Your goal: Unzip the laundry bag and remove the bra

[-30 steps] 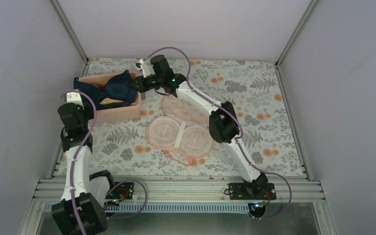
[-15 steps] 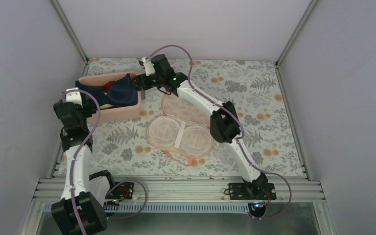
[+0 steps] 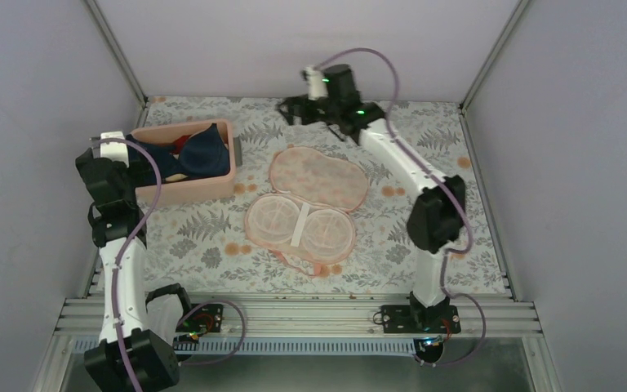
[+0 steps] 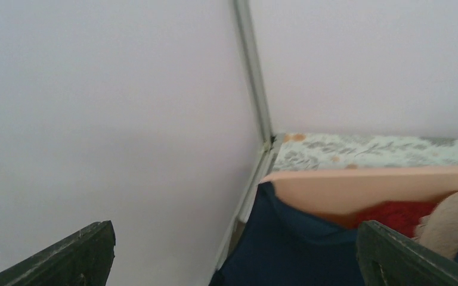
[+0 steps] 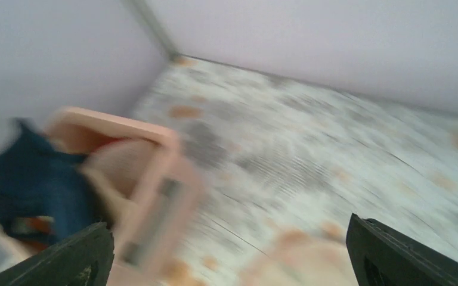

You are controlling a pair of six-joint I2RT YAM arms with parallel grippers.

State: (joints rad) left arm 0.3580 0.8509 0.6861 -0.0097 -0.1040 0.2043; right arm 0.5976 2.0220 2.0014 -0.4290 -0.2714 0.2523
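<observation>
The right tool (image 3: 292,111) hangs released over the far middle of the worktop (image 3: 212,245), its fingers spread wide in the blurred right wrist view with nothing between them. The left tool (image 4: 234,233) is likewise released. Its two fingers sit at the bottom corners of the left wrist view, and between them the wall corner, parts of the bin and worktop, and some dark fabric show. That fabric belongs to the bra (image 3: 200,151), which lies in the pink bin (image 3: 212,187) at the far left, its navy cups bunched over a red garment (image 3: 181,145). It lies just ahead of the left tool, and left of the right tool and well apart from it. The laundry bag (image 3: 318,175) lies flat at mid-worktop, nearer than the right tool and between it and the arm bases. A pale peach two-cupped piece (image 3: 300,229) touches its near edge. The bag's zip stands open. Going by how things lie, the bra is already out of the bag and set down in the bin, so the task looks to be at or very near its end, with neither tool holding anything. The next move probably calls for little more than carrying both arms clear. The left one should come away without snagging the navy fabric by the bin's left end, and the right one without dragging across the bag.
</observation>
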